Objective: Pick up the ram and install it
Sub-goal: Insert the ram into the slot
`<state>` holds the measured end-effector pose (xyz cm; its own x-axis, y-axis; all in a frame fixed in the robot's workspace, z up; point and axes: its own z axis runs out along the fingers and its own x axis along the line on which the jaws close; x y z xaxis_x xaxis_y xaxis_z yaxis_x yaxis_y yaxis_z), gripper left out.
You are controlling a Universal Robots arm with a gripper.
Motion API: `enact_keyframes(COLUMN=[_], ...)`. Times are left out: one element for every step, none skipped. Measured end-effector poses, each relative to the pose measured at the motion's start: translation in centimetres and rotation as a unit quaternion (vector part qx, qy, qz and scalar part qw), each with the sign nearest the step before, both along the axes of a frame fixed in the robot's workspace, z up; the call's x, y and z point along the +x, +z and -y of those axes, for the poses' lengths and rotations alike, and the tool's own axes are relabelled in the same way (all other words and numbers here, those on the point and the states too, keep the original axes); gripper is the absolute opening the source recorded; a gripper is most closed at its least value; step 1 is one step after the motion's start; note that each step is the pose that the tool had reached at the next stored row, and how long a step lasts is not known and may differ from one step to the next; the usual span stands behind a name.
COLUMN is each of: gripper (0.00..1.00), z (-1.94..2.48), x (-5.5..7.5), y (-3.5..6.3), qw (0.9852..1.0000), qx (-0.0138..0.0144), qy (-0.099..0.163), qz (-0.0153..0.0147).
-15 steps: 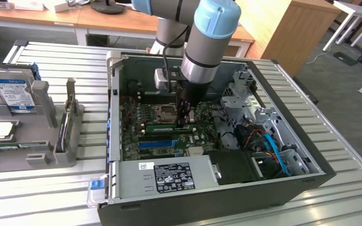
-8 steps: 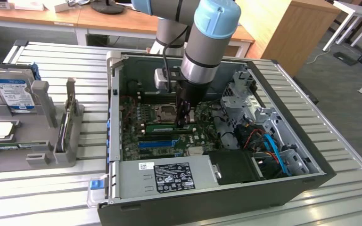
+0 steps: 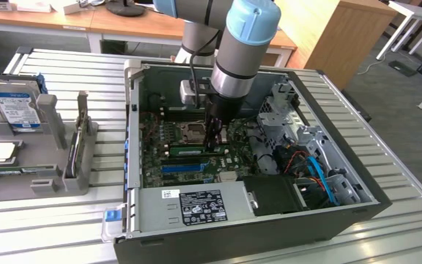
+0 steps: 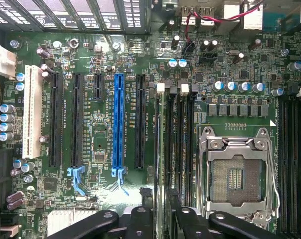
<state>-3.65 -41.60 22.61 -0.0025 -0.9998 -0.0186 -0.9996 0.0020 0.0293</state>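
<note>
Exterior view, starting at the exterior view's left: a grey holder sits near that edge of the table, and a hard drive with a blue and white label stands up in it, most likely so it is easy to grab from above; next comes the computer case, lying on its side in the middle of the table with its cover off, which I think is so the arm can reach straight down inside; the silver power box at the case's edge nearest the camera has a black and white sticker; the gripper hangs straight down over the middle of the motherboard, right at the ram, a thin green stick standing on its edge in a slot next to the empty chip socket; in the wrist view the ram runs between the long blue slot and the socket, with a white clip at one end, probably there to lock it in; the fingers are spread apart, one on each side of the stick, and do not seem to pinch it; the labels and the tiny white print on the board are all too small to read.
</note>
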Motion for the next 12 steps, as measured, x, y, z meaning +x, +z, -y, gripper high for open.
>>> enact_keyframes(gripper=[0.25, 0.25, 0.25, 0.25, 0.25, 0.25, 0.25, 0.25, 0.25, 0.25, 0.25, 0.25], z=[0.0, 0.0, 0.0, 0.0, 0.0, 0.0, 0.0, 0.0, 0.0, 0.0, 0.0, 0.0], x=[0.0, 0.0, 0.0, 0.0, 0.0, 0.0, 0.0, 0.0, 0.0, 0.0, 0.0, 0.0], y=[0.02, 0.06, 0.15, 0.3, 0.5, 0.72, 0.96, 1.19, 1.43, 1.68, 1.92, 2.16], qw=[1.0, 1.0, 1.0, 1.0, 1.0, 1.0, 1.0, 1.0, 1.0, 1.0, 1.0, 1.0], qx=[0.0001, 0.0, 0.0, 0.0, 0.0, 0.0, 0.0, 0.0, 0.0, -0.0001, -0.0001, -0.0001], qy=[0.0, 0.0, 0.0, 0.0, 0.0, 0.0, 0.0, 0.0, 0.0, 0.0, 0.0, 0.0], qz=[0.0, 0.0, 0.0, 0.0, 0.0, 0.0, 0.0, 0.0, 0.0, 0.0, 0.0, 0.0])
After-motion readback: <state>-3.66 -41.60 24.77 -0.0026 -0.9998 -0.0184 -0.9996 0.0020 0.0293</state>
